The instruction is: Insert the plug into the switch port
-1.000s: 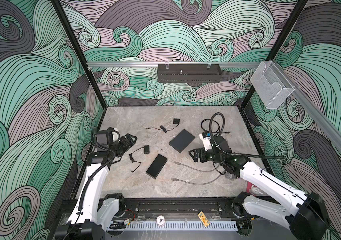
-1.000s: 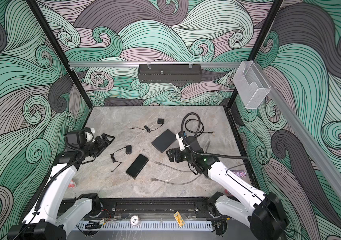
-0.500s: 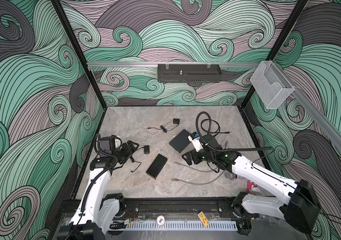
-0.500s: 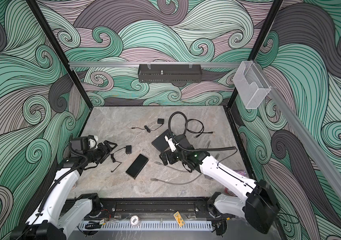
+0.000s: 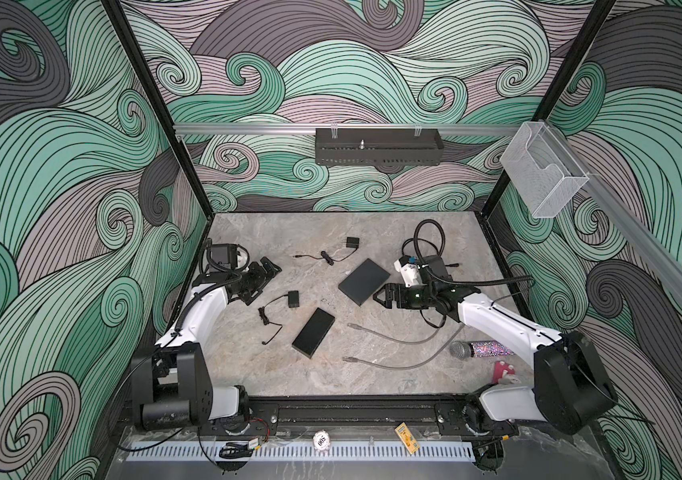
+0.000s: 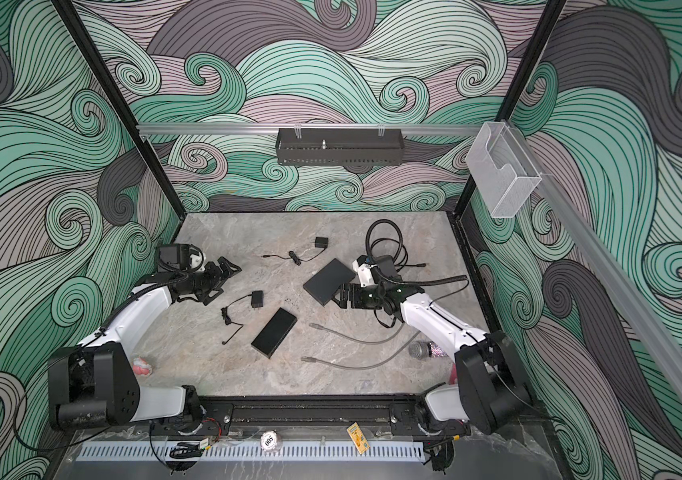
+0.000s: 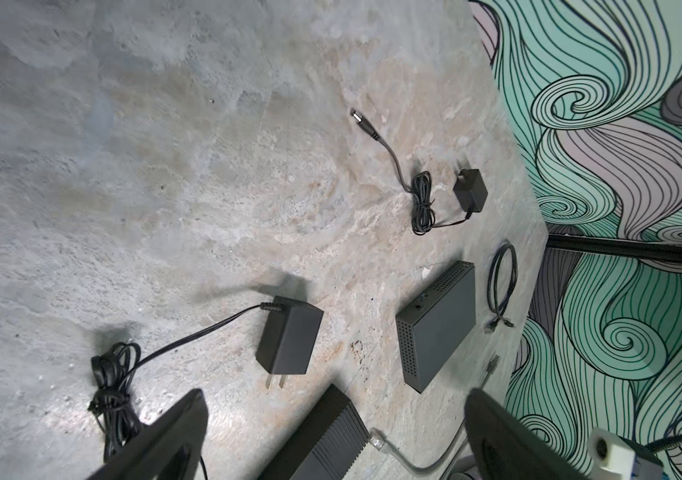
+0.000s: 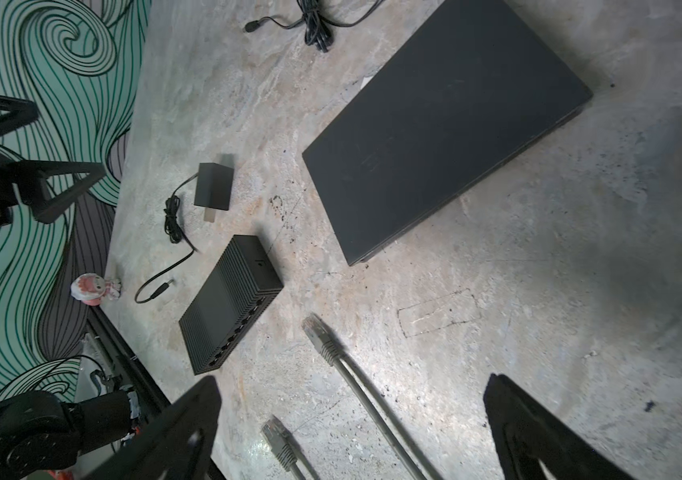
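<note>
The switch [image 5: 313,337] [image 6: 275,338] is a small ribbed black box lying near the middle of the table. In the right wrist view the switch [image 8: 229,307] shows a row of ports along one edge. A grey cable [image 5: 397,365] lies beside it, and both its plugs [image 8: 317,332] [image 8: 277,436] lie loose on the table. My right gripper [image 5: 379,297] [image 8: 352,378] hangs open above the plugs with nothing in it. Left of the switch, my left gripper [image 5: 270,270] [image 7: 334,395] is wide open and also holds nothing.
A larger flat black box [image 5: 364,281] lies beside the right gripper. Two power adapters [image 5: 292,299] [image 5: 352,242] trail thin cords. A black coiled cable [image 5: 426,237] lies at the back right, and a glitter microphone [image 5: 480,349] and pink toy [image 5: 503,371] at the front right.
The left jaws have spread wider and that gripper has shifted towards the back. The right gripper swung left over the cable, then came back a little.
</note>
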`<act>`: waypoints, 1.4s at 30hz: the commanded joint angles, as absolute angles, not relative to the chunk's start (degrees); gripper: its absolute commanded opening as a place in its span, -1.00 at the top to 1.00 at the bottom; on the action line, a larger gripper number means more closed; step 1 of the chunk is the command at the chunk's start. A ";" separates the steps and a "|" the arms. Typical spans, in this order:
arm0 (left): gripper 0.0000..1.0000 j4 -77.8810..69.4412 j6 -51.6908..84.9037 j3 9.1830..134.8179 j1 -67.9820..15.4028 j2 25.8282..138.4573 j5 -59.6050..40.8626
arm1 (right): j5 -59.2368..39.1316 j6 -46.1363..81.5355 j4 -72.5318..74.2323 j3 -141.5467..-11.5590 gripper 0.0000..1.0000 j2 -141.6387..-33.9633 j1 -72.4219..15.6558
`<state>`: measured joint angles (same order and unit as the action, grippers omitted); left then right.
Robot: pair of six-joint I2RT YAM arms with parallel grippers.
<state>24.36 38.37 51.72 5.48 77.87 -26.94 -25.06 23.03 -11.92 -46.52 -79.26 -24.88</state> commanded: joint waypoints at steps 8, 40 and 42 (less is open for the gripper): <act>-0.85 30.40 35.64 52.83 4.39 76.73 -26.55 | -25.20 22.33 -11.20 -45.26 -0.99 -73.62 -24.70; -0.85 49.30 46.17 51.78 1.41 29.66 -32.95 | -24.35 51.16 4.23 -60.56 -0.74 -100.81 -60.71; -0.85 51.43 44.57 54.01 1.39 28.21 -32.10 | -25.08 56.28 9.77 -61.75 -0.74 -104.59 -61.65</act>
<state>48.60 47.83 50.35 1.72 29.78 -31.18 -26.00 47.75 1.61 -60.05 -101.62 -60.49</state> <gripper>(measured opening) 0.928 0.870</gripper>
